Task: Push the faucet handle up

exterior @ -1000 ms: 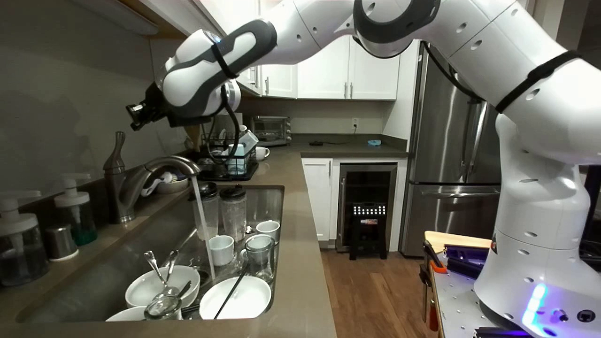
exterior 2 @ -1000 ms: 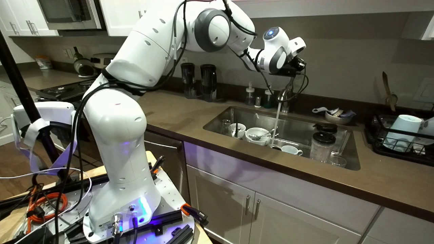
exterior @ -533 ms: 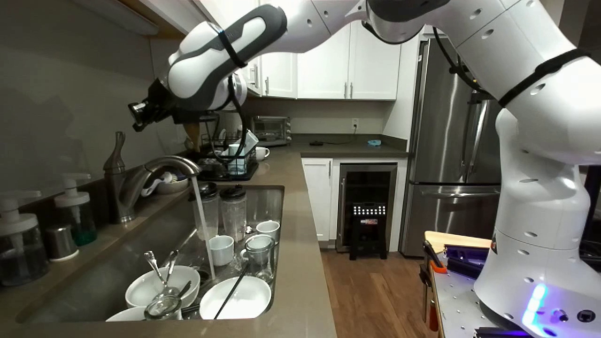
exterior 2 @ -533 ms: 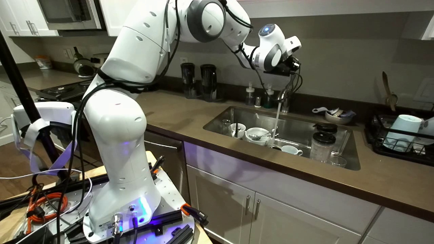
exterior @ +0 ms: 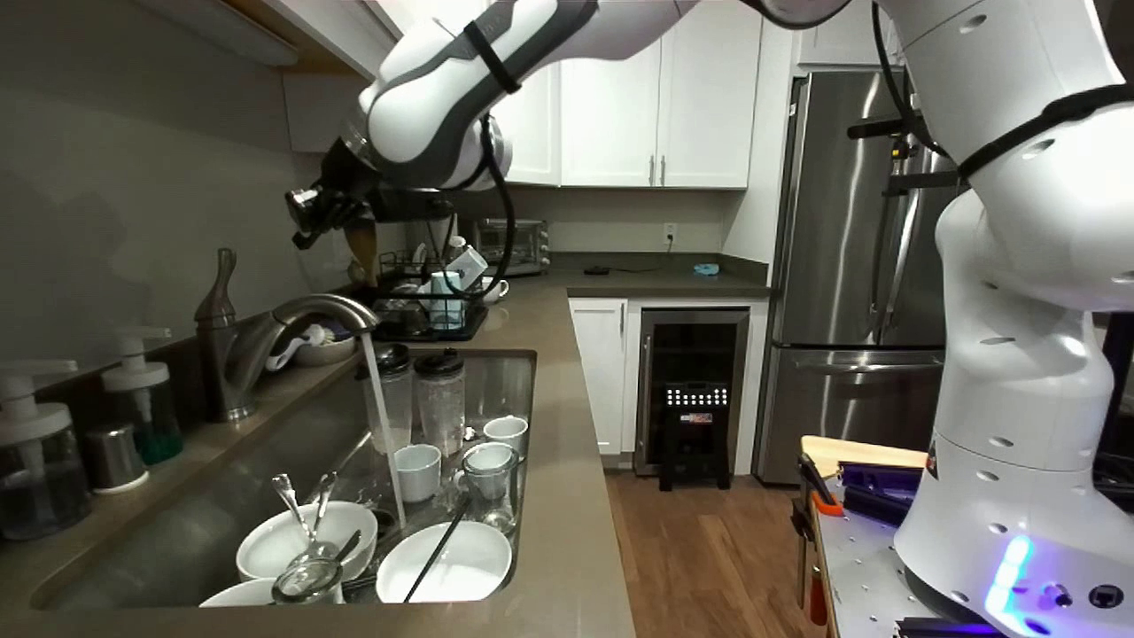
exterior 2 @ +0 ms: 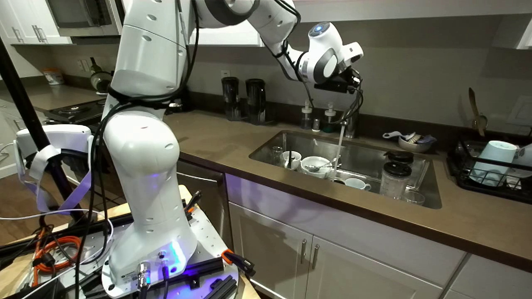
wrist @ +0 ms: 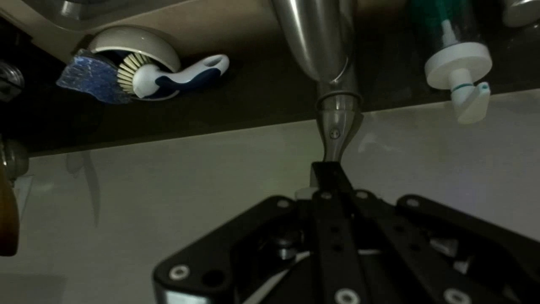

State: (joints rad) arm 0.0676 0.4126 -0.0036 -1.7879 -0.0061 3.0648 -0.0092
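Observation:
The faucet handle (exterior: pixel 219 288) is a thin silver lever standing upright on the chrome faucet body, left of the curved spout (exterior: pixel 323 308) in an exterior view. Water (exterior: pixel 383 425) runs from the spout into the sink. My gripper (exterior: pixel 308 220) is above and to the right of the handle there, apart from it. In the wrist view my gripper (wrist: pixel 331 168) has its fingers together with nothing seen between them. They cover the tip of the handle (wrist: pixel 335 128) in that view. In an exterior view, my gripper (exterior 2: pixel 356 83) and cables hide the handle.
The sink (exterior 2: pixel 365 145) holds bowls (exterior: pixel 306 540), mugs (exterior: pixel 416 472), clear cups with black lids (exterior 2: pixel 395 178) and cutlery. Soap dispensers (exterior: pixel 142 394) stand beside the faucet. A bowl with a brush (wrist: pixel 177 78) and a dish rack (exterior 2: pixel 494 166) are on its other side.
My arm has drawn back from the wall, and the gripper has moved right, away from the handle, in an exterior view. The handle and the running water look the same.

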